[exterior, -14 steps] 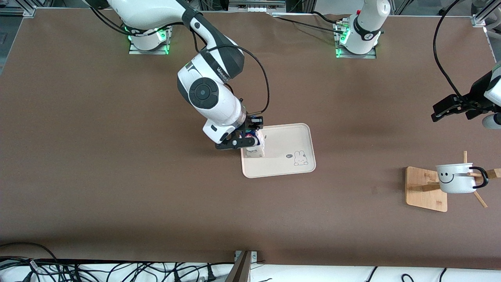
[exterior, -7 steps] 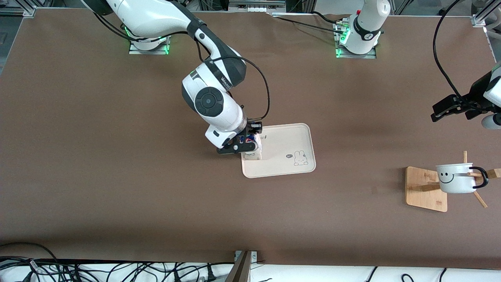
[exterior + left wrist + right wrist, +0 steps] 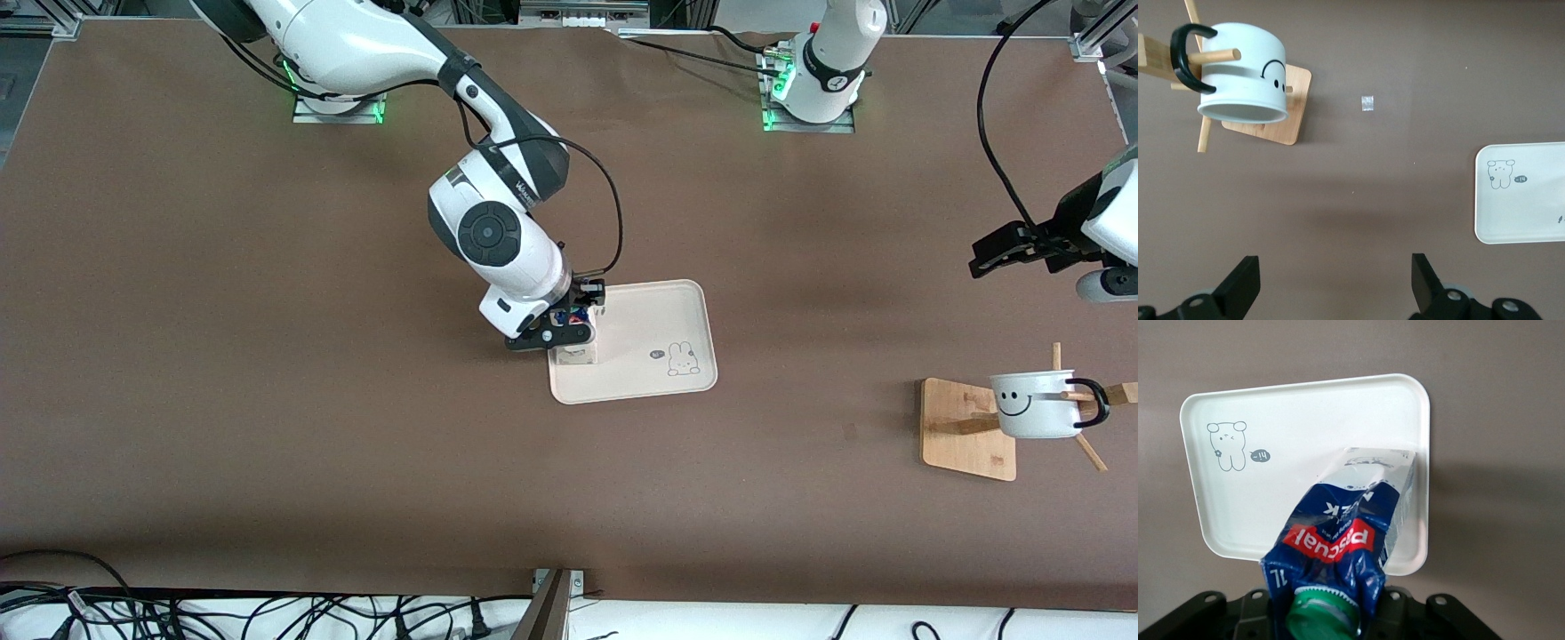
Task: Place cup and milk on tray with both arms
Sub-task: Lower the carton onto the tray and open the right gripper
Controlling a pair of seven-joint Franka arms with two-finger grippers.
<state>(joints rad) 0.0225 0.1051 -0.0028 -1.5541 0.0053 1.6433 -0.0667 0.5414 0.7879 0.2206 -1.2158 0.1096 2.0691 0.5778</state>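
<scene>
The right gripper (image 3: 569,327) grips the milk (image 3: 1350,528) near its top, seemingly resting on the tray (image 3: 658,307), at the edge toward the right arm. Release only when flat. The left gripper (image 3: 1331,287) waits, spread wide, above bare table behind the cup (image 3: 1241,73) on its stand.

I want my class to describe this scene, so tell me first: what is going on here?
The right hand is shut on the milk and has it at the tray, at the end toward the right arm, the carton's base at or just above the surface. The left hand waits open in the air over bare table near the left arm's end. The cup hangs on a wooden stand, not yet picked up.
</scene>
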